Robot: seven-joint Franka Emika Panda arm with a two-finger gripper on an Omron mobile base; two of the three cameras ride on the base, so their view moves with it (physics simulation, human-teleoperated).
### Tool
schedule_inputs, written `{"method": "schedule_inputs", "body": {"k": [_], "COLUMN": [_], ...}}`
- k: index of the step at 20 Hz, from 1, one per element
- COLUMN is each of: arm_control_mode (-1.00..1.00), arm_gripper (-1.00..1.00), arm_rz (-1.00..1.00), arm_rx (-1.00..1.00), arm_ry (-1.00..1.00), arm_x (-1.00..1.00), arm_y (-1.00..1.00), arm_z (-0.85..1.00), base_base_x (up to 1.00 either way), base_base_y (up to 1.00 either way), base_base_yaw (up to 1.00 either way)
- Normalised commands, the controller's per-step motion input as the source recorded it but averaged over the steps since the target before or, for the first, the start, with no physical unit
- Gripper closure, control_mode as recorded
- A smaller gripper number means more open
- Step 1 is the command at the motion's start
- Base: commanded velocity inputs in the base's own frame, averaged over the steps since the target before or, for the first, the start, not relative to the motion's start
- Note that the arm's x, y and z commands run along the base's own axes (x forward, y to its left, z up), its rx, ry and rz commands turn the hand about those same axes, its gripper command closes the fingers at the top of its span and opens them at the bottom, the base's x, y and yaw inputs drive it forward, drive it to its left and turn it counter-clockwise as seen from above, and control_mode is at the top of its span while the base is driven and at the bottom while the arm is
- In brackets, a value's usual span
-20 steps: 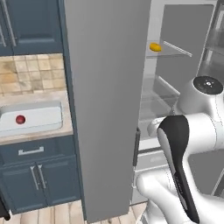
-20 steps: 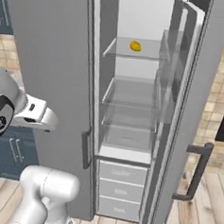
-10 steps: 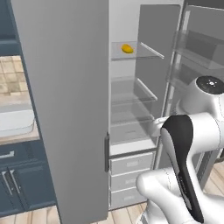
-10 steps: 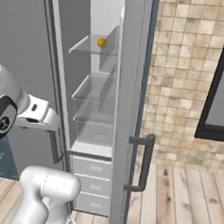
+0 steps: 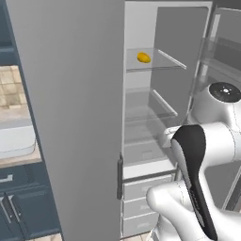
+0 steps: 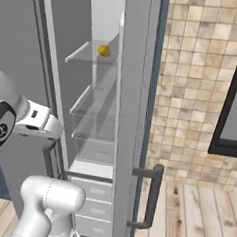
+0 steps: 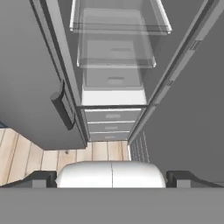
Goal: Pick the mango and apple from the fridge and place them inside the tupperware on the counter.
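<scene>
The fridge (image 5: 70, 117) stands open, with only the right grey door swung out and clear glass shelves inside. The mango (image 5: 143, 57), a small yellow-orange oval, lies on the top shelf; it also shows as the mango (image 6: 103, 50) from the right side. My gripper (image 7: 111, 178) is open with nothing between its dark fingertips (image 7: 40, 178). It hangs in front of the lower shelves and drawers (image 7: 113, 120), well below the mango. The tupperware (image 5: 16, 140) sits on the counter at the far left, partly cut off by the fridge door. The apple is out of view.
The left door's dark handle (image 5: 119, 178) and the right door's handle (image 6: 152, 198) stick out toward me. Dark blue cabinets (image 5: 19, 207) stand under the counter. A tiled wall (image 6: 194, 70) with a dark window frame (image 6: 234, 98) rises right of the fridge, above a wooden floor (image 6: 199, 216).
The whole picture has shifted: the base has moved and turned, so the fridge interior sits more central and the counter has slid to the left edge. The gripper stays open.
</scene>
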Motion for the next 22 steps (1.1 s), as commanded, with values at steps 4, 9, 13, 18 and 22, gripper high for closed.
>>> {"method": "schedule_inputs", "body": {"k": [4,9,13,18,22], "arm_control_mode": [1.00,1.00,1.00,1.00,1.00], "arm_gripper": [-1.00,-1.00,-1.00,-1.00,-1.00], "arm_rz": [0.00,0.00,0.00,0.00,0.00], "arm_rx": [0.00,0.00,0.00,0.00,0.00], "arm_ry": [0.00,0.00,0.00,0.00,0.00], "arm_x": [0.00,0.00,0.00,0.00,0.00], "arm_y": [0.00,0.00,0.00,0.00,0.00], "arm_z": [0.00,0.00,0.00,0.00,0.00], "base_base_x": [0.71,0.38,0.15,0.14,0.14], "base_base_y": [-0.32,-0.48,-0.65,-0.68,-0.67], "base_base_yaw": [0.00,0.00,0.00,0.00,0.00]}}
